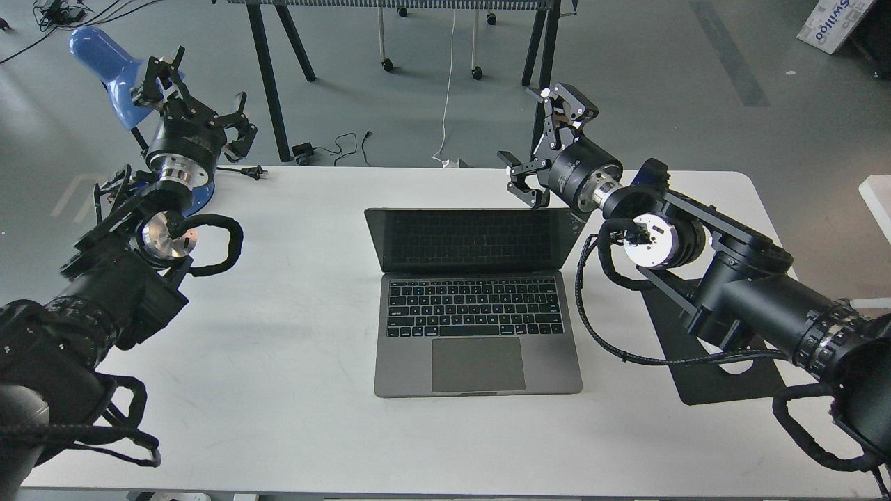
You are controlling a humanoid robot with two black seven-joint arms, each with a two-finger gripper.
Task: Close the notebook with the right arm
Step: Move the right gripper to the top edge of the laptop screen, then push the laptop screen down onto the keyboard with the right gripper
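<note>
The notebook (476, 348) is a slim grey laptop standing open in the middle of the white table (278, 362), its dark screen (473, 240) upright and leaning a little forward, with the keys mirrored in it. My right gripper (539, 139) is open and empty. It hovers just behind the lid's top right corner, its lower finger (521, 184) close above the lid's edge; I cannot tell if it touches. My left gripper (202, 97) is open and empty at the far left.
A black mouse pad (724, 383) lies right of the laptop, mostly under my right arm, with a sliver of white mouse (731, 362) showing. A blue lamp (101, 56) stands behind my left gripper. Dark table legs (539, 104) stand beyond the far edge.
</note>
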